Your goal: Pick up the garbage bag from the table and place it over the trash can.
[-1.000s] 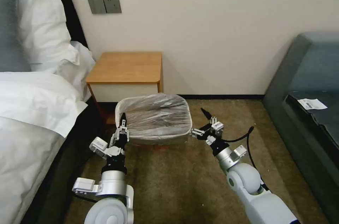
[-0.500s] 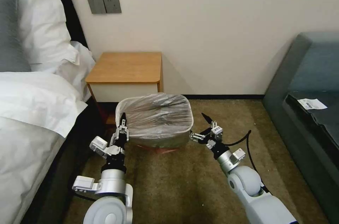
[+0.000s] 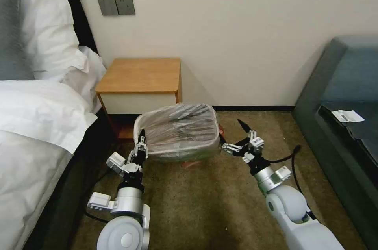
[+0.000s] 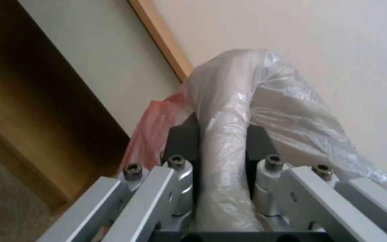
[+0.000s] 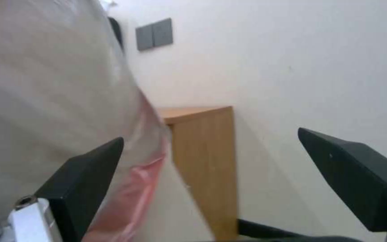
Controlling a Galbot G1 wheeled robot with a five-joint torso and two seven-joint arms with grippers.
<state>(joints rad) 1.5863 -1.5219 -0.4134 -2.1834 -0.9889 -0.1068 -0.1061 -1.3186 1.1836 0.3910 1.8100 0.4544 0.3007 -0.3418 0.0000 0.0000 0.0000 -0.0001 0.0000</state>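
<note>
So the garbage bag (image 3: 179,126) is already off the worktop (image 3: 139,75) and stretched over the trash can (image 3: 177,154), which the left claw holds up in the air just in front of the nightstand. The plastic covers the whole mouth like a drum skin, and a bit of red edge peeks out along the bottom of the bin on the near side.

The left claw (image 3: 141,143) is at the bin's left rim, and from its wrist view it's pinching the rim with the bag (image 4: 222,148) over it between its pads (image 4: 182,141). The right claw (image 3: 241,138) is just beside the bin's right side, fingers (image 5: 86,178) spread wide, touching nothing as far as I can see, though that wrist view is pretty smeary, so I wouldn't swear to it.

My take on doing this bit well: the step in hand looks like getting a grip on the bin's right side too. This film is thin and crinkly, so close on it gently, without pushing sideways, or the light bin could swing or tip. Before the left lets go, the hem wants to be well below the rim all around, otherwise the bag might spring back off.
</note>
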